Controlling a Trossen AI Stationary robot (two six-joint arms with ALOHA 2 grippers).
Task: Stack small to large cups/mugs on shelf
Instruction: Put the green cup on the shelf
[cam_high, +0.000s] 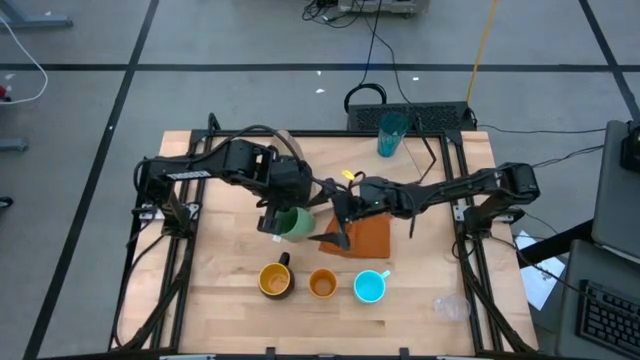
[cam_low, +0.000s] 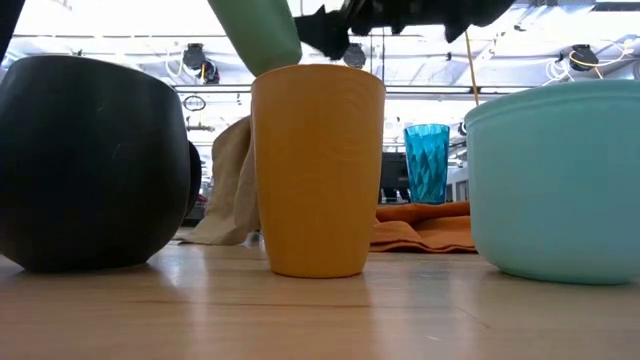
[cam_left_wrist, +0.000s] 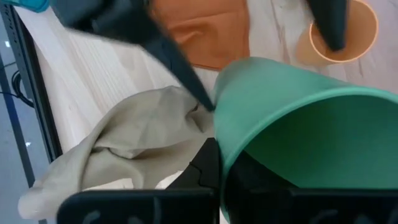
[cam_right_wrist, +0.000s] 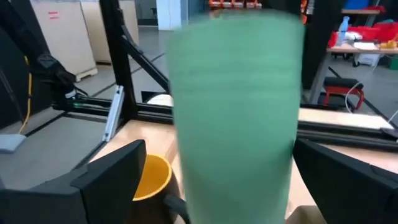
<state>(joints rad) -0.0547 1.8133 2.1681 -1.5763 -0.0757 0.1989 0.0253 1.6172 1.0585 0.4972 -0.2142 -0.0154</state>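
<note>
The light wooden tabletop (cam_high: 220, 300) sits in a black frame on a grey floor crossed by dark lines, with cables trailing behind it; the low view looks past the table into a bright room with ceiling lights. No writing can be read on anything. An orange cloth (cam_high: 368, 237) and a tan cloth (cam_left_wrist: 124, 143) lie mid-table, not touching. The left gripper (cam_high: 283, 215) is clamped on the light green cup (cam_high: 295, 223), held tilted in the air above the tan cloth — the right gripper (cam_high: 341, 212) hangs beside it, fingers spread wide and holding nothing. Along the front stand the yellow mug (cam_high: 275, 281), small orange cup (cam_high: 322, 284) and cyan mug (cam_high: 370, 287) in a row; the teal tumbler (cam_high: 391, 134) stands upright at the far edge.
</note>
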